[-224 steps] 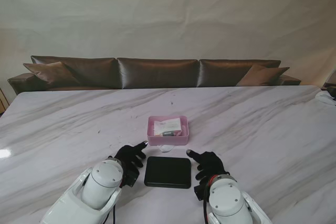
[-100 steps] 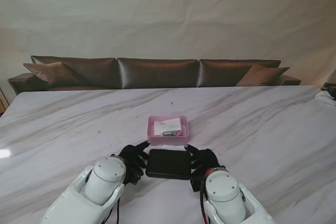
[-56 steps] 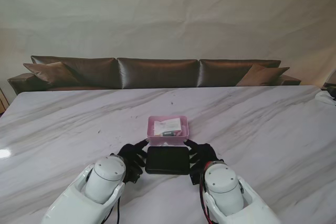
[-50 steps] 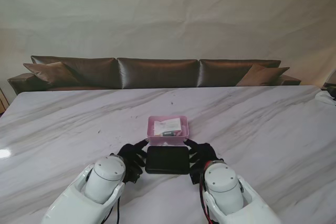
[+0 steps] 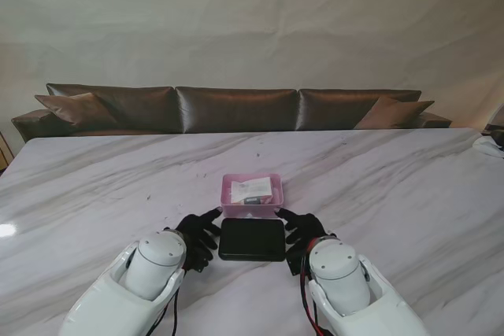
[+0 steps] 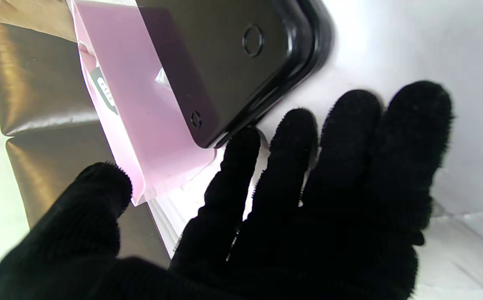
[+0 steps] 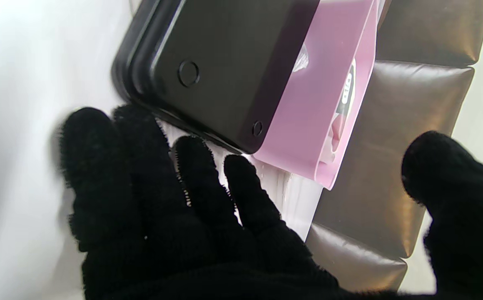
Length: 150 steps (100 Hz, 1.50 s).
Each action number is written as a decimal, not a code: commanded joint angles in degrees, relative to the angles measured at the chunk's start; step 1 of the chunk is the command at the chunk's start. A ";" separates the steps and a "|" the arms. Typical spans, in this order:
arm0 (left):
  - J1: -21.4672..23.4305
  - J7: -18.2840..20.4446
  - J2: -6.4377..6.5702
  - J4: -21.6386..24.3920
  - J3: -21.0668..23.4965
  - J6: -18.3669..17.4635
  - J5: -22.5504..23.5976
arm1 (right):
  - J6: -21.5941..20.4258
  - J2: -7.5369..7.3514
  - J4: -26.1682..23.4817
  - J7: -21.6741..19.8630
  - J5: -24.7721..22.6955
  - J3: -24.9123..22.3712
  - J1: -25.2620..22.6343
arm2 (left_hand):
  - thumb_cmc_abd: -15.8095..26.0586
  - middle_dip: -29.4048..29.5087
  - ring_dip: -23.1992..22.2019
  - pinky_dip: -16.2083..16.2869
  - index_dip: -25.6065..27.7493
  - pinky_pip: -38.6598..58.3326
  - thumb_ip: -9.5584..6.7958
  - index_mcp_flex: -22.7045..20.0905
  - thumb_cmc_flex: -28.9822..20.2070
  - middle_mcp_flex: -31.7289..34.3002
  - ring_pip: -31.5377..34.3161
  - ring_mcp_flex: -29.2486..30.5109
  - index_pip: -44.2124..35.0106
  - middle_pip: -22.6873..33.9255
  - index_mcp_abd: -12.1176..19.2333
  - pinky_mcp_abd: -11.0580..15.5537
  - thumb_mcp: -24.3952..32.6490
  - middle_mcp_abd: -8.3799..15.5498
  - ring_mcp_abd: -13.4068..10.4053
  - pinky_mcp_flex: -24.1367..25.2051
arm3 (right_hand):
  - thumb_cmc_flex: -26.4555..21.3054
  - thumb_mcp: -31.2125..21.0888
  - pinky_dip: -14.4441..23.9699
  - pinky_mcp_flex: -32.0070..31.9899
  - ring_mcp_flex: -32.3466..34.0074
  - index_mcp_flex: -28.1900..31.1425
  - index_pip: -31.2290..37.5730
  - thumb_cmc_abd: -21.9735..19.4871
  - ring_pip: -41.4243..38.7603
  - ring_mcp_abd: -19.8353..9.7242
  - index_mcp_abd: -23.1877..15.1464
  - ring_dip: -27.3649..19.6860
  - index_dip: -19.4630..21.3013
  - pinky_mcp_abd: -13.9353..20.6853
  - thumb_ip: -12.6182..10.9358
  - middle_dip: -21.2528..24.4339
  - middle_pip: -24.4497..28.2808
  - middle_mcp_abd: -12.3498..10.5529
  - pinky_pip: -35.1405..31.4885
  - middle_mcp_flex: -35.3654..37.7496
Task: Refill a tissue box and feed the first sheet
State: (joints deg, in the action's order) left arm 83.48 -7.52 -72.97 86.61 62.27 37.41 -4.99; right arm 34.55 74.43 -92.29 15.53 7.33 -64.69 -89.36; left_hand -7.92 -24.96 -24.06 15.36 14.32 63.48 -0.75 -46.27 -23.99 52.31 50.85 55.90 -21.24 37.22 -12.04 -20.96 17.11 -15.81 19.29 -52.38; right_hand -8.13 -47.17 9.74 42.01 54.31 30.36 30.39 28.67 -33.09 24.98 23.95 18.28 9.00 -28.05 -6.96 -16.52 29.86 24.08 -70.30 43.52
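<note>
Left hand [image 5: 197, 235], right hand [image 5: 305, 234] flank black tissue box [image 5: 252, 239] near table's front edge | fingers spread, gripping nothing | advice: squeeze its short sides evenly.

Table [image 5: 394, 194]: white marble with grey veins, filling the lower half of the view.
Black box [image 5: 252, 239]: flat, rounded corners, lying near me at the centre.
Pink tray [image 5: 250, 208]: just beyond the black box, holding a packet [image 5: 253, 189].
Left hand [image 5: 198, 232]: black glove, fingers spread, at the box's left edge.
Right hand [image 5: 303, 230]: black glove, fingers spread, at the box's right edge.
Sofa [image 5: 236, 108]: dark brown, behind the table.
</note>
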 commanded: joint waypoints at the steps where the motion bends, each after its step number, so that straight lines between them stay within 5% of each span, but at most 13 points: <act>1: 1.24 1.14 0.03 -2.76 0.07 1.56 -0.41 | 1.30 -0.26 -0.34 -1.80 -0.17 -0.38 -0.37 | 1.16 2.24 0.39 0.76 -1.55 16.99 -1.51 -0.71 0.70 -2.27 -7.44 -5.64 2.49 -4.12 -3.63 1.76 -0.32 -3.14 8.29 1.27 | 2.34 0.49 -0.70 0.25 -2.01 -1.51 -0.35 -0.60 3.29 -1.02 0.74 -2.03 -0.34 3.00 -0.55 0.69 -2.35 2.54 0.47 -2.77; 82: -2.71 2.00 -0.76 -8.59 1.76 1.85 -4.27 | 6.71 -1.01 2.38 -6.32 -1.72 -2.00 3.66 | 0.78 3.70 0.29 0.13 -2.96 11.75 -1.21 -2.02 0.40 -3.18 -9.54 -9.15 5.04 -7.30 -6.64 -1.08 0.27 -5.96 10.02 3.24 | 2.11 0.78 -0.45 0.05 -2.38 -1.66 0.07 -1.43 2.95 -1.30 1.91 -1.59 -0.51 3.32 -0.16 0.40 -1.20 3.23 0.83 -2.97; 107: -1.39 1.20 -1.22 -7.21 1.72 3.93 -5.28 | 6.22 -0.69 3.10 -6.19 -0.13 -1.13 3.95 | 0.65 3.89 -0.02 -0.62 -4.82 10.12 -0.95 -2.84 0.42 -3.62 -9.55 -9.75 8.43 -7.78 -9.04 -1.68 1.00 -7.28 10.78 2.65 | 1.78 0.90 -0.40 0.14 -2.38 -1.33 0.18 -1.43 3.11 -1.39 2.17 -1.66 -0.53 3.30 -0.16 0.37 -1.06 3.31 0.81 -2.69; 150: -0.34 0.74 -1.47 -5.28 0.64 5.29 -5.49 | 5.79 0.18 2.40 -4.42 2.68 -0.05 2.98 | 0.70 3.88 -0.14 -0.82 -5.47 9.80 -0.96 -3.02 0.67 -4.00 -9.66 -10.22 9.70 -7.83 -8.75 -1.73 1.26 -7.06 10.59 2.84 | 0.55 1.29 -0.40 0.13 -2.40 -0.94 0.16 -1.48 3.12 -1.29 2.34 -1.64 -0.61 3.30 -0.21 0.41 -1.13 3.37 0.92 -2.92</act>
State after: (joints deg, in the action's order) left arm 80.88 -8.14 -74.19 84.20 64.17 41.31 -10.35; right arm 40.07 74.19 -90.20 11.91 9.79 -65.29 -85.35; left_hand -7.92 -24.10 -24.06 15.30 10.28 63.48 -0.75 -47.64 -23.99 50.91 50.48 52.59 -13.56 35.19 -10.54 -21.17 17.61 -16.69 19.56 -49.67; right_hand -7.45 -47.17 9.73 41.48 52.15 29.28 30.38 28.10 -31.68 22.75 24.25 18.15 8.98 -26.33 -6.96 -17.58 32.02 23.31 -69.49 42.55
